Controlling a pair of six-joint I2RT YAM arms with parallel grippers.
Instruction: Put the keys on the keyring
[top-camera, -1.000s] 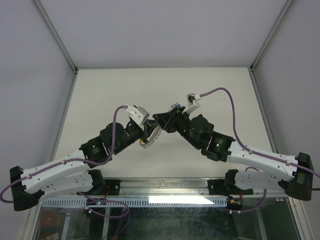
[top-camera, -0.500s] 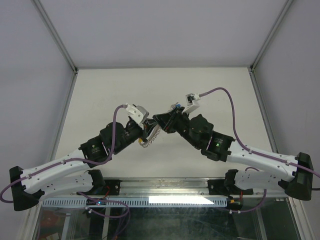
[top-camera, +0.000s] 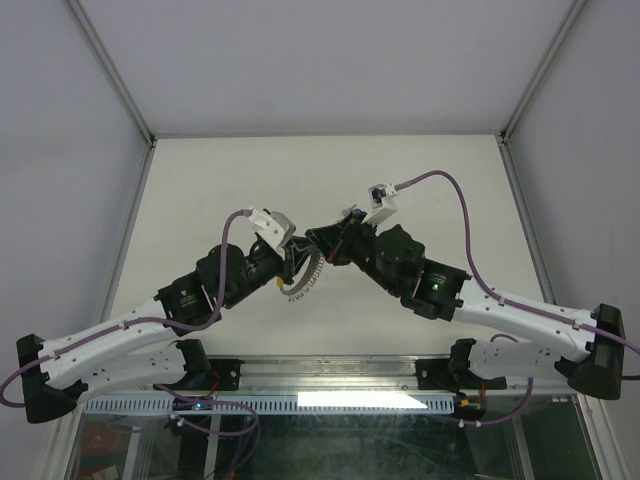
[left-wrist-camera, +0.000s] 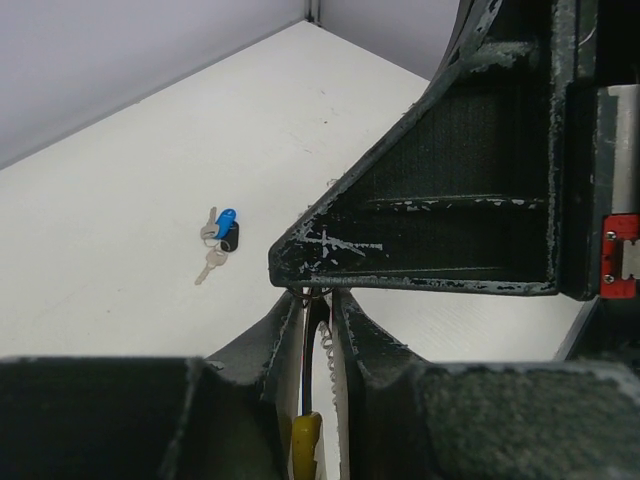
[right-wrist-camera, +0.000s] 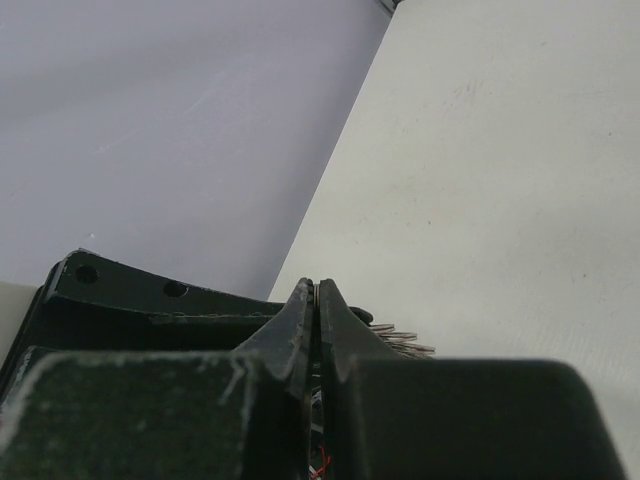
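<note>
One ring (left-wrist-camera: 305, 442), two grippers: left jaws loosening around its yellow end, right jaws pinching its top. Roughly three keys (left-wrist-camera: 219, 240) on table (left-wrist-camera: 110, 190).

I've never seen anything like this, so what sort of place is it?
Probably a robotics lab test cell. A bare white table sits inside plain grey wall panels on a metal frame. A left arm and right arm, trailing purple cables, are bolted at its near edge, meeting at a keyring.

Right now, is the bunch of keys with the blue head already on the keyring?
No, the keys lie loose on the table, apart from the keyring pinched in the right gripper.
</note>
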